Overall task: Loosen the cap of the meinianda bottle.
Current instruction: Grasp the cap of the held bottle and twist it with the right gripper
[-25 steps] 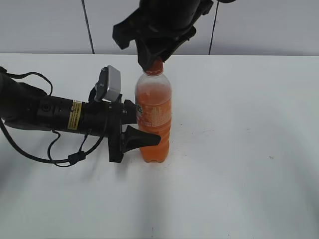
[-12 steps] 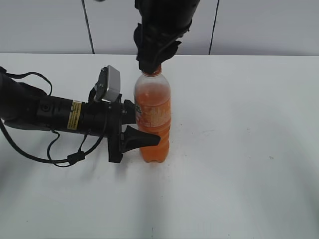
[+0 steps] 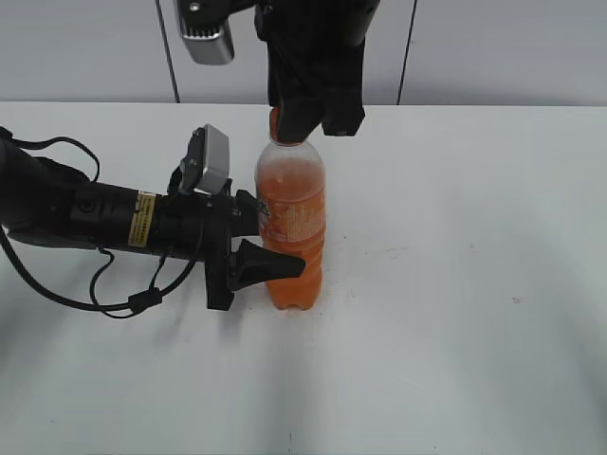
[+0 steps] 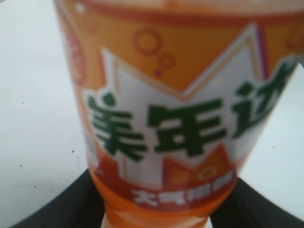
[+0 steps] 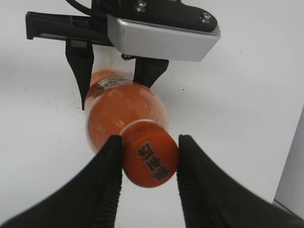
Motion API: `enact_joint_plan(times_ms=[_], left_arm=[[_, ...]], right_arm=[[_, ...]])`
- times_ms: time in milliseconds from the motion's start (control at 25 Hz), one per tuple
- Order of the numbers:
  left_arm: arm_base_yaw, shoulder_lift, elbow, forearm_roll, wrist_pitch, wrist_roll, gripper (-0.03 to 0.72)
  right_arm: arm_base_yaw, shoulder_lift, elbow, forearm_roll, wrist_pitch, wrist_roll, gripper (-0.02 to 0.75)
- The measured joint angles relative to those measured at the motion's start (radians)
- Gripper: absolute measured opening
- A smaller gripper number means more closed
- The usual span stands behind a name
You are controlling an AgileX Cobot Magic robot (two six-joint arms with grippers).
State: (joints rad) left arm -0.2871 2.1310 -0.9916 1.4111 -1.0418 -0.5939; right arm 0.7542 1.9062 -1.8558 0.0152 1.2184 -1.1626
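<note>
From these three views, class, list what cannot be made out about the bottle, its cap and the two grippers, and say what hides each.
1. Exterior view: the cap is hidden behind the right gripper.
2. Left wrist view: the meinianda bottle is cut off at the top edge and its label is blurred; only the dark fingers of the left gripper show.
3. Right wrist view: the bottle's base is hidden by its own body.

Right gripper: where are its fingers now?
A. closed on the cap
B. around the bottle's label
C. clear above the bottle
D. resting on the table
A: in the right wrist view the right gripper has both fingers pressed against the sides of the cap.
</note>
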Motion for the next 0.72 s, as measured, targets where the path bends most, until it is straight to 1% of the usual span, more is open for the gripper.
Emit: enact_joint_plan(times_ms=[120, 240, 280, 360, 440, 520, 640, 720], left_arm=[[0.000, 0.000, 0.000, 0.000, 0.000, 0.000, 0.383], [0.000, 0.000, 0.000, 0.000, 0.000, 0.000, 0.383], [0.000, 0.000, 0.000, -0.001, 0.000, 0.000, 0.383], [0.000, 0.000, 0.000, -0.001, 0.000, 0.000, 0.383], [0.000, 0.000, 0.000, -0.001, 0.000, 0.000, 0.383], [-0.001, 0.000, 0.000, -0.001, 0.000, 0.000, 0.383], [-0.001, 0.000, 0.000, -0.001, 0.000, 0.000, 0.383], [-0.001, 0.000, 0.000, -0.001, 0.001, 0.000, 0.383]], right_arm=[[0.000, 0.000, 0.000, 0.000, 0.001, -0.010, 0.268], [0.000, 0.002, -0.008, 0.000, 0.003, 0.031, 0.293], [0.000, 0.006, -0.015, 0.000, 0.004, 0.075, 0.319], [0.000, 0.015, -0.037, 0.000, 0.004, 0.168, 0.396], [0.000, 0.015, -0.068, 0.002, 0.004, 0.272, 0.482], [0.000, 0.009, -0.095, 0.005, 0.003, 0.385, 0.521], [0.000, -0.008, -0.105, 0.009, 0.003, 0.668, 0.540], [0.000, -0.015, -0.107, 0.005, 0.003, 0.908, 0.545]])
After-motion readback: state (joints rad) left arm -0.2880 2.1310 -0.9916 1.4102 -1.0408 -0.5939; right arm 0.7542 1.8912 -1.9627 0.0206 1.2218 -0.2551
